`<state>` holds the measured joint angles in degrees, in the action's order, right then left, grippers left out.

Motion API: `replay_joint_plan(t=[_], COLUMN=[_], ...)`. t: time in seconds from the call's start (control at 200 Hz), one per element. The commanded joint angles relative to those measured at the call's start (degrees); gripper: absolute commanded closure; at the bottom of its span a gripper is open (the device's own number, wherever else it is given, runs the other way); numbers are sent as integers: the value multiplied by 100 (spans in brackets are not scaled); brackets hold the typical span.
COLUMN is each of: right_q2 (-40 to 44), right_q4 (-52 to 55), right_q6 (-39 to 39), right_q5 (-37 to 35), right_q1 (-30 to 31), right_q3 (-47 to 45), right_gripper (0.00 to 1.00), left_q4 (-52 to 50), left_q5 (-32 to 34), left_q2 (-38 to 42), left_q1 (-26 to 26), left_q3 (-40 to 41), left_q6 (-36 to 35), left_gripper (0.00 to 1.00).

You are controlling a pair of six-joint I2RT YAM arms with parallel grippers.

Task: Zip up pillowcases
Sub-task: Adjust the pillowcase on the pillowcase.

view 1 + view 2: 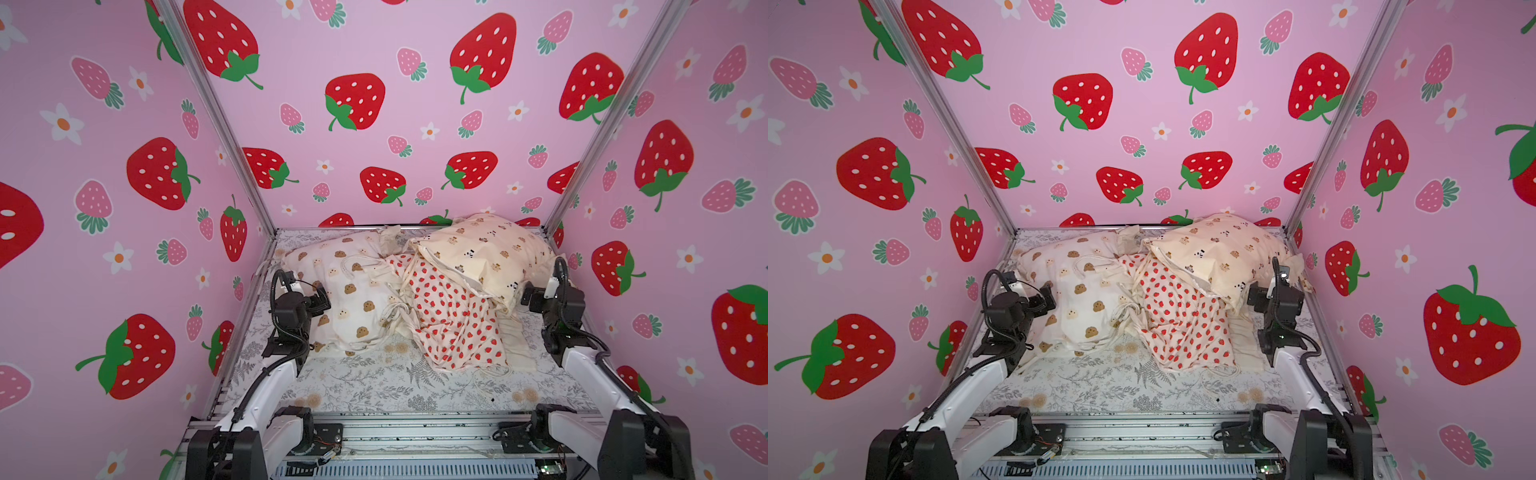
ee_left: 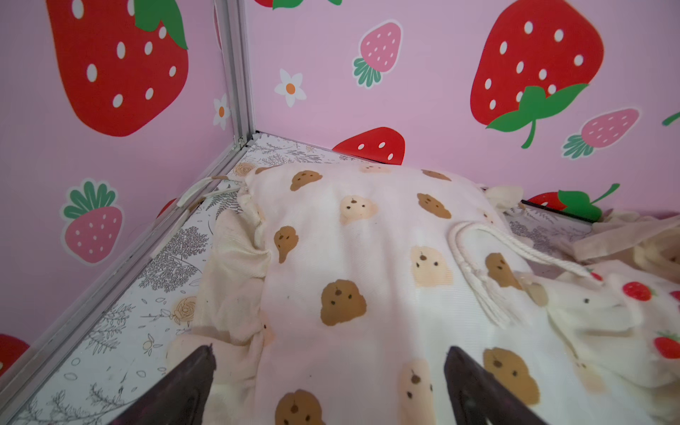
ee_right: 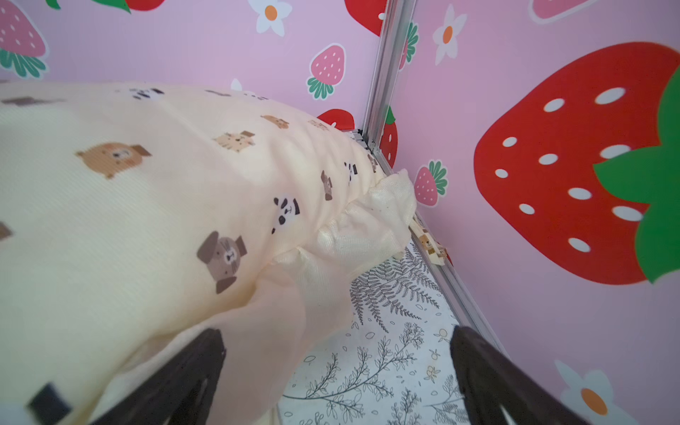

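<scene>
**Three pillowcases (image 1: 419, 291) heaped at the back, both grippers spread and empty**

All three covers lie on the grey fern-print sheet (image 1: 395, 386), crowded towards the far end of a cell whose walls (image 1: 374, 83) are pink with printed strawberries. In a top view the bear-blob pillowcase (image 1: 353, 299) takes the left side, plump and white. The strawberry pillowcase (image 1: 453, 320) sits in the middle, touching the bear-blob pillowcase along a tangle of creased frills, and its near corner reaches furthest forward. The cream pillowcase (image 1: 482, 253), dotted with tiny bears and pandas, rests tilted on the strawberry pillowcase's far right part and fills the back right corner. No view shows whether any closure is done up.

The left gripper (image 1: 323, 300) hovers at the left edge of the bear-blob pillowcase, jaws wide apart and grasping nothing. In the left wrist view its dark fingertips (image 2: 206, 368) stand well apart, with printed fabric showing between them. Whether they touch the cloth cannot be told. A white cord (image 2: 474, 265) lies looped on that cover.

The right gripper (image 1: 527, 297) hangs beside the right edge of the cream pillowcase, likewise released and empty. In the right wrist view one finger lies over the cover's pale frill (image 3: 368, 220), and the other lies over bare sheet near the wall.
</scene>
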<state>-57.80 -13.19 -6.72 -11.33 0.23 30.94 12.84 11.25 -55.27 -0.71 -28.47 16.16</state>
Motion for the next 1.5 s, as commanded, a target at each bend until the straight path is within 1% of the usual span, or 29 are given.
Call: replay_joint_plan(t=[0.0,0.035,0.07,0.15,0.18,0.28,0.32,0.36,0.395,0.44,0.51,0.575,0.7,0.81,0.925,1.02,1.05,1.065,1.1,1.171,1.196,1.291,1.396,1.456,1.496], right_q2=[508,610,777,968,1051,1181,1173,1155,1146,1147,1111,1014,811,831,806,626,595,423,295,94,21,-320,-580,-644,-700], right_q4=[1988,2352,2706,3555,3787,4355,4469,4546,4582,4586,4670,4834,5134,5197,5116,4817,4764,4738,4656,4396,4328,4230,4106,4045,3986], right_q6=[-984,-1316,-1514,-2052,-2093,-2254,-2338,-2416,-2524,-2594,-2648,-2635,-2748,-3088,-3519,-3773,-3796,-3807,-3831,-3850,-3848,-3737,-3618,-3649,-3652], right_q5=[107,113,138,117,292,1057,1496,1944,2186,2379,2371,2318,2285,2194,2109,2152,2146,2138,2110,2108,2100,2048,1994,1881,1839], right_q1=[-66,-82,-97,-159,-181,-190,-187,-174,-133,-48,152,341,656,947,1412,1770,1867,1903,2001,2157,2190,2236,2236,2236,2236], right_q3=[518,643,717,940,1034,1345,1437,1506,1549,1587,1723,1918,2223,2267,2203,2097,2092,2099,2100,2067,2070,2170,2260,2250,2250], right_gripper=[0,0,1,0,0,0,0,0,1,0,1,0,0,0,0,0,0,1,0,0,0,0,0,0,0], left_q4=[-1671,-2119,-2187,-2491,-2716,-3521,-4030,-4673,-5119,-5475,-5882,-6094,-6879,-7166,-7245,-7466,-7551,-7604,-7737,-8001,-8068,-8150,-8805,-9311,-9456], left_q5=[597,683,687,-151,-251,-189,-41,379,766,1006,1233,1170,1106,821,367,425,537,632,961,1994,2272,2750,3840,4375,4660], left_q2=[453,582,686,836,862,865,844,857,932,1079,1338,1499,1457,1457,1311,974,871,816,700,499,425,-23,-872,-1361,-1601], left_q1=[34,49,73,271,272,253,224,149,78,33,6,7,-40,-197,-536,-924,-1100,-1210,-1504,-2211,-2442,-3143,-4106,-4544,-4777], left_q3=[-502,-587,-573,-781,-913,-1309,-1565,-1810,-1951,-2072,-2312,-2597,-3370,-3857,-4244,-4615,-4728,-4801,-4969,-5311,-5440,-5985,-6821,-7448,-7794], left_q6=[1607,1831,1965,2006,2050,2350,2375,2506,2662,2669,2592,2342,2136,1899,1681,1632,1631,1654,1685,1761,1779,1699,1769,1987,2009], left_gripper=[1,1,1,1,1,1,1,1,1,1,1,1,1,1,0,0,0,0,0,0,0,0,0,1,1])
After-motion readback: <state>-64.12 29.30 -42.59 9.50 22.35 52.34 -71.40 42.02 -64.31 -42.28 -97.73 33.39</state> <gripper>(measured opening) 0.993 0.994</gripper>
